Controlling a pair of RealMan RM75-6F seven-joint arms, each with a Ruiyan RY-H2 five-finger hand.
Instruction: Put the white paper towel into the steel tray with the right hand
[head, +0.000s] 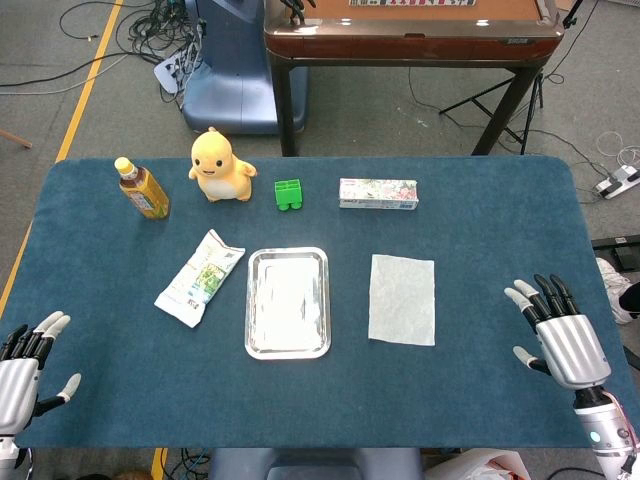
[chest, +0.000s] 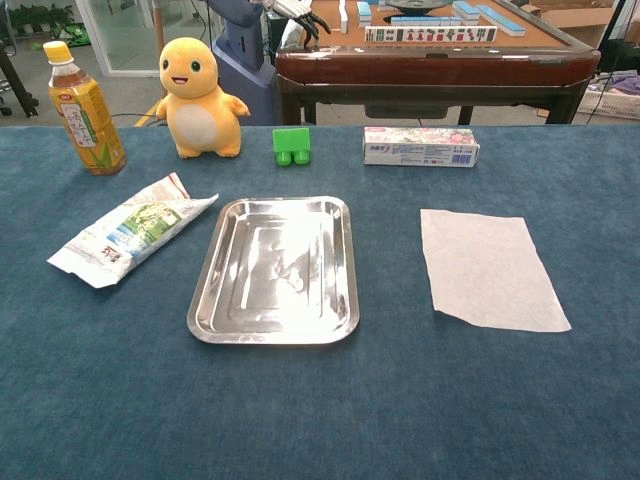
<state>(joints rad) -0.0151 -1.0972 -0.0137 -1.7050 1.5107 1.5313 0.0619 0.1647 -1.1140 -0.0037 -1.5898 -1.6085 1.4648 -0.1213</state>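
Observation:
The white paper towel (head: 402, 299) (chest: 489, 268) lies flat on the blue table, just right of the steel tray (head: 287, 302) (chest: 275, 270), which holds nothing. My right hand (head: 560, 333) hovers near the table's right front edge, fingers spread and holding nothing, well to the right of the towel. My left hand (head: 25, 365) hovers at the left front corner, fingers apart and holding nothing. Neither hand shows in the chest view.
A white snack packet (head: 199, 277) (chest: 128, 240) lies left of the tray. Along the back stand a tea bottle (head: 141, 188) (chest: 84, 108), a yellow plush toy (head: 221, 166) (chest: 200, 97), a green block (head: 288, 194) (chest: 291, 145) and a flat box (head: 378, 193) (chest: 421, 146).

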